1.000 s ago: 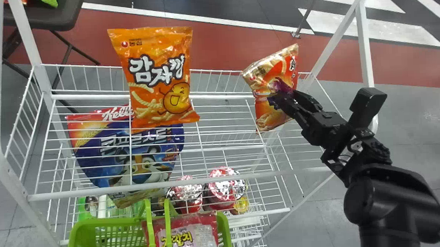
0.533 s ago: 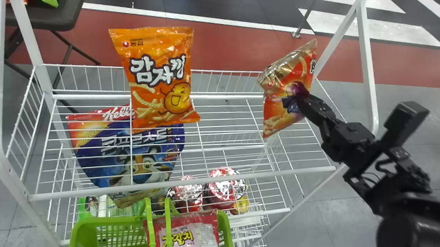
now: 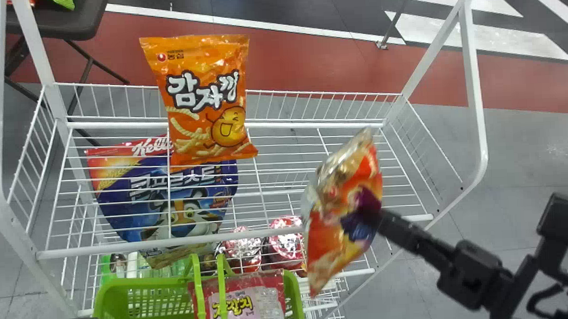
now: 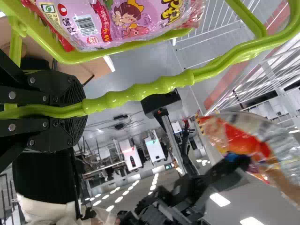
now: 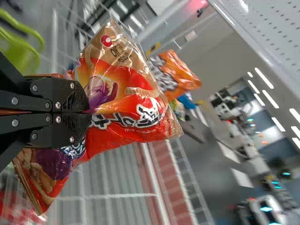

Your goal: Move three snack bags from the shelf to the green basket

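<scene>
Well, right tool (image 3: 375, 217) pinches glossy snack bag (image 3: 321, 232) (crinkly, pointy-cornered).

Three snack bags are here: one red-and-orange bag (image 3: 336, 202) in the right gripper (image 3: 363, 217), one orange bag (image 3: 204, 96) left of it and farther from the robot, and one pink bag (image 3: 245, 307) left of it and nearer. One green basket (image 3: 145, 282) is also left of and nearer than that gripper, as is the pink bag inside. To its left there are also one blue cereal bag (image 3: 166, 198) and two red tubs (image 3: 242, 250) (two that show clearly, anyway).
</scene>
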Action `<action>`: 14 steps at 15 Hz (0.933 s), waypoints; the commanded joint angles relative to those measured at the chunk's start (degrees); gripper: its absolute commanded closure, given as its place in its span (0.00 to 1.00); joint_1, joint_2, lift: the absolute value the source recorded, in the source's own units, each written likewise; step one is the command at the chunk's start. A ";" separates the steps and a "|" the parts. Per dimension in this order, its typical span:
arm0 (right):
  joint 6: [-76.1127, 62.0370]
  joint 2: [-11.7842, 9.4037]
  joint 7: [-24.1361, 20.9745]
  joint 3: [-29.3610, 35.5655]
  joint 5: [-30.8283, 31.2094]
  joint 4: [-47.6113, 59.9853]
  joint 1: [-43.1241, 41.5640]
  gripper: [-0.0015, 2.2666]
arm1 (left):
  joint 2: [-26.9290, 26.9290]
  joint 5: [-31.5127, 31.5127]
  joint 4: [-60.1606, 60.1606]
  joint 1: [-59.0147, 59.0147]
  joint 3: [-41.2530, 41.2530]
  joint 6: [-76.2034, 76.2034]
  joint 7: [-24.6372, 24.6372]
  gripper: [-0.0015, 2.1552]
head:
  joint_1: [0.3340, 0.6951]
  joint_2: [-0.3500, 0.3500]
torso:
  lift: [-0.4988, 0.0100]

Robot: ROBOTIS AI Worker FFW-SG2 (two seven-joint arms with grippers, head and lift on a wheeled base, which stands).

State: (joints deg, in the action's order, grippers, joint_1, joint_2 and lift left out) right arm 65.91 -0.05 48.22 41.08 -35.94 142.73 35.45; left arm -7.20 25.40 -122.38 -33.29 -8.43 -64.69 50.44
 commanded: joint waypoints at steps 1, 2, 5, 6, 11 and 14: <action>11.40 0.10 1.27 1.02 -1.50 -0.08 0.85 0.99 | -0.01 0.00 0.03 0.07 -0.10 -0.14 0.01 0.81 | 1.00 0.00 | 0.89; 14.21 0.10 1.88 0.32 -1.24 -1.31 1.20 0.99 | -0.01 0.00 0.03 0.07 -0.10 -0.14 0.01 0.81 | 1.00 0.00 | 0.89; 16.14 0.10 3.90 -4.78 2.27 -8.34 2.43 0.99 | -0.01 0.18 0.38 0.16 -0.01 0.04 0.18 0.81 | 1.00 0.00 | 0.89; 15.09 0.10 3.90 -5.83 2.71 -11.42 2.61 0.99 | -0.01 0.18 0.47 0.16 -0.01 0.04 0.18 0.81 | 1.00 0.00 | 0.89; 2.26 -2.06 0.04 -12.69 6.85 -23.02 2.43 0.99 | -0.01 0.27 0.65 0.24 -0.27 0.04 0.27 0.81 | 1.00 0.00 | 0.89; 1.55 -2.68 0.04 -17.52 7.28 -26.18 1.64 0.99 | -0.01 0.27 0.56 0.07 -0.27 0.04 0.36 0.81 | 1.00 0.00 | 0.89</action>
State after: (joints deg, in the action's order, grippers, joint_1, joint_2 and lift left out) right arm 67.50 -2.51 48.23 26.13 -28.86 117.48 37.23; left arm -7.21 25.67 -121.75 -33.15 -8.70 -64.65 50.80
